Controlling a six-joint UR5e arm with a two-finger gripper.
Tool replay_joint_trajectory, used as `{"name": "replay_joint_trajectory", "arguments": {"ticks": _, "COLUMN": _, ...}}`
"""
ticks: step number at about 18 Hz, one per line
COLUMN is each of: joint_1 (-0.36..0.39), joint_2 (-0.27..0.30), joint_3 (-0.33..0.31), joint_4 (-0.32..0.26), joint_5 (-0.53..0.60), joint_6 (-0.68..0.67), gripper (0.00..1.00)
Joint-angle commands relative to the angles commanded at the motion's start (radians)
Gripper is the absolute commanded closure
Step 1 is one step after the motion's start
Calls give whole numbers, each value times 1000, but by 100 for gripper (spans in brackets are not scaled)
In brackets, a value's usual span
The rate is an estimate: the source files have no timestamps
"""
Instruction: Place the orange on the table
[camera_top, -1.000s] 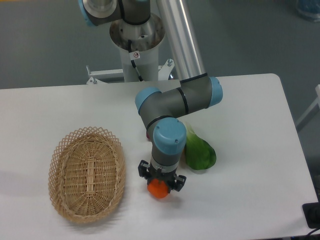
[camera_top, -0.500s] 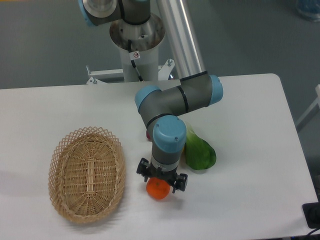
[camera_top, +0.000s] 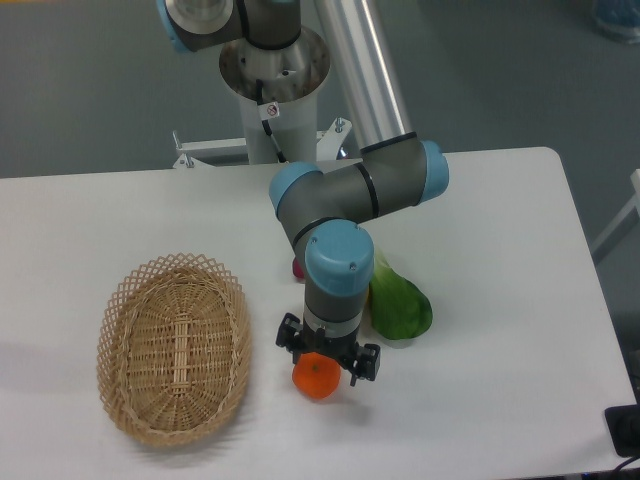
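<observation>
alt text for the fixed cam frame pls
A robot arm's gripper hangs directly over an orange resting on a white table, fingers spread to either side. An empty wicker basket sits left of it; a green vegetable lies behind the arm.

The arm reaches forward from its base, elbow bent, wrist pointing straight down. The gripper (camera_top: 326, 362) hangs low with its jaws spread wide, one black finger (camera_top: 288, 335) on each side, nothing clamped between them.
</observation>
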Motion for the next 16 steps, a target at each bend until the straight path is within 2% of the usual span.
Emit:
{"name": "replay_joint_trajectory", "arguments": {"ticks": 2, "joint_1": 8, "joint_2": 15, "joint_3": 35, "joint_4": -6, "joint_5": 27, "joint_6": -2, "gripper": 0}}
{"name": "replay_joint_trajectory", "arguments": {"ticks": 5, "joint_1": 46, "joint_2": 83, "joint_3": 45, "joint_4": -21, "joint_5": 19, "joint_6": 14, "gripper": 0}}
{"name": "replay_joint_trajectory", "arguments": {"ticks": 6, "joint_1": 70, "joint_2": 125, "joint_3": 51, "joint_4": -59, "joint_5": 21, "joint_6": 68, "gripper": 0}}
{"name": "replay_joint_trajectory", "arguments": {"ticks": 9, "joint_1": 119, "joint_2": 201, "joint_3": 82, "joint_4": -207, "joint_5": 22, "joint_6": 251, "gripper": 0}}
{"name": "replay_joint_trajectory", "arguments": {"ticks": 11, "joint_1": 164, "joint_2": 242, "joint_3": 86, "joint_4": -247, "joint_5": 22, "joint_6": 352, "gripper": 0}}
{"name": "replay_joint_trajectory", "arguments": {"ticks": 13, "joint_1": 199, "joint_2": 258, "joint_3": 86, "joint_4": -264, "joint_5": 22, "joint_6": 423, "gripper": 0}}
{"name": "replay_joint_trajectory", "arguments": {"ticks": 14, "joint_1": 222, "joint_2": 284, "joint_3": 85, "joint_4": -284, "joint_5": 24, "joint_6": 467, "gripper": 0}}
{"name": "replay_joint_trajectory", "arguments": {"ticks": 16, "joint_1": 242, "joint_2": 298, "joint_3": 88, "joint_4": -327, "joint_5": 24, "joint_6": 549, "gripper": 0}}
